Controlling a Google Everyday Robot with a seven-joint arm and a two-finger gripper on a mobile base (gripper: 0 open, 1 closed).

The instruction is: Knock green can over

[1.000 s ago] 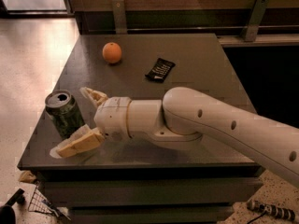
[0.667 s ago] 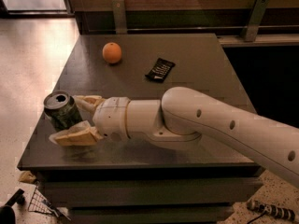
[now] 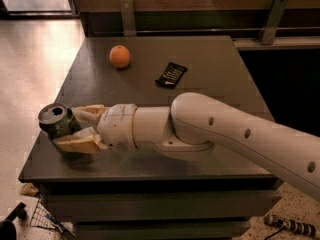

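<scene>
One gripper (image 3: 67,127) sits at the near left corner of the table (image 3: 225,69). We see its jaws clasping the can (image 3: 56,120), one finger against each side. The can tilts left, its silver top leaning over the table's edge. Farther back we find a packet (image 3: 171,74), then an orange (image 3: 119,56).
</scene>
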